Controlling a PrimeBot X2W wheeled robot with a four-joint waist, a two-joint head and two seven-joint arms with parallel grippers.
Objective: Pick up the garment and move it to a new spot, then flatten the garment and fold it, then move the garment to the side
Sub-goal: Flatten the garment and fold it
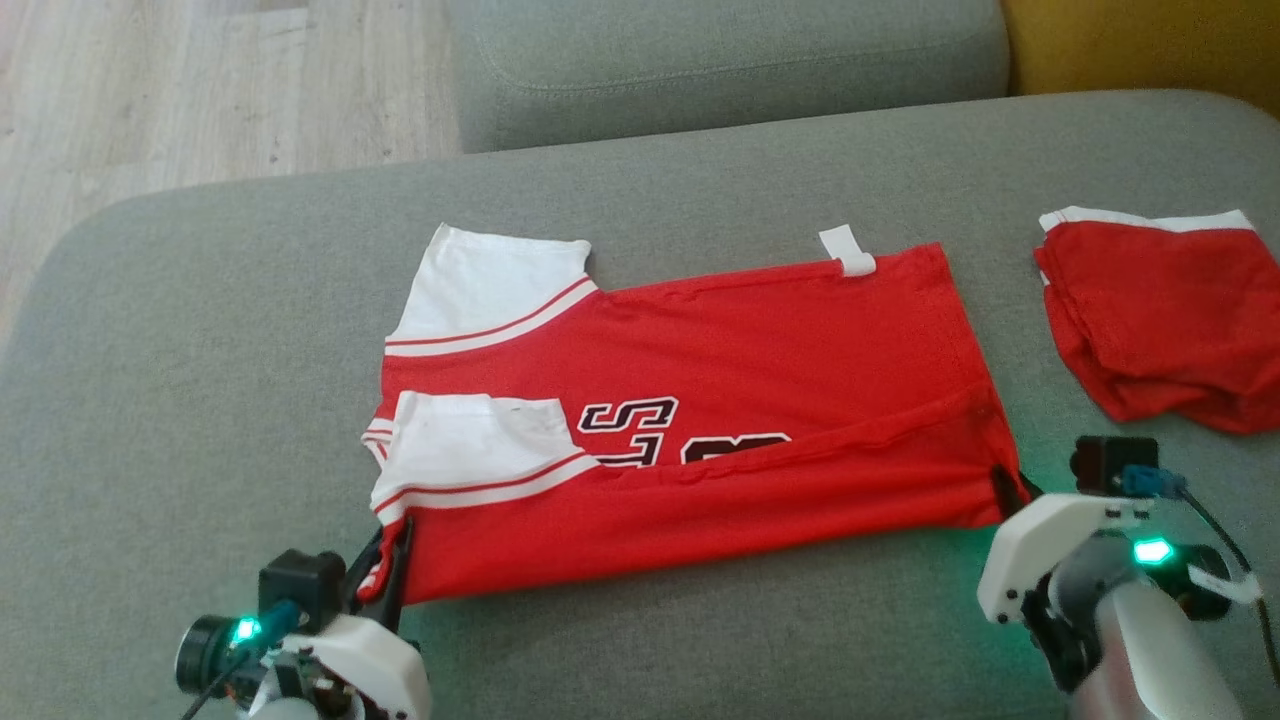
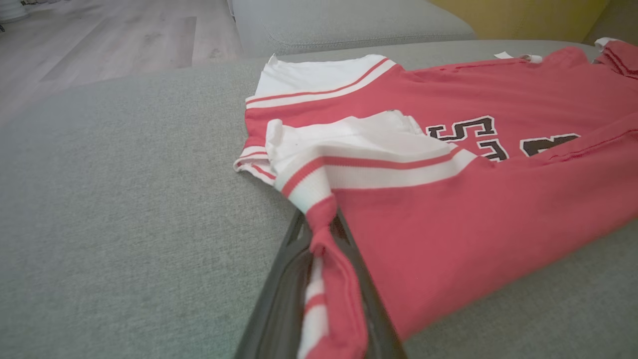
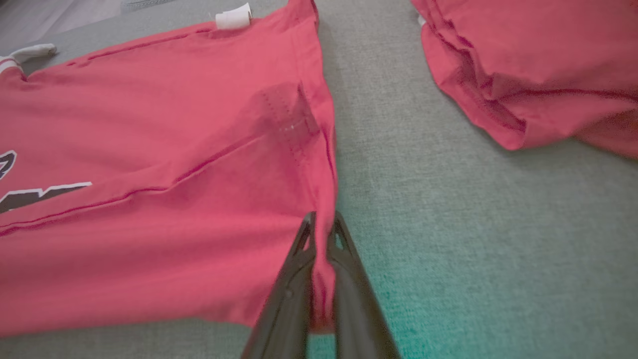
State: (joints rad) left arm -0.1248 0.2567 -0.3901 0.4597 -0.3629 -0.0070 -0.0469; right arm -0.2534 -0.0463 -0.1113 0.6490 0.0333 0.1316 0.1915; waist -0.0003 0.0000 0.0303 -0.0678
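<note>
The garment (image 1: 750, 350), a red jersey with white sleeves and dark lettering, lies spread on the grey sofa seat (image 1: 200, 380), its near edge folded up over the front. My left gripper (image 1: 390, 560) is shut on the near left corner, by the lower white sleeve; in the left wrist view the garment (image 2: 473, 209) bunches between that gripper's (image 2: 321, 234) two dark fingers. My right gripper (image 1: 1005, 490) is shut on the near right hem corner. The right wrist view shows the garment's (image 3: 174, 149) red hem pinched in that gripper (image 3: 321, 224).
A second red piece of clothing (image 1: 1160, 320) with a white band lies crumpled at the right, close to my right arm, also in the right wrist view (image 3: 538, 65). A grey cushion (image 1: 720, 60) stands behind, wooden floor (image 1: 200, 90) at far left, a yellow cushion (image 1: 1140, 40) far right.
</note>
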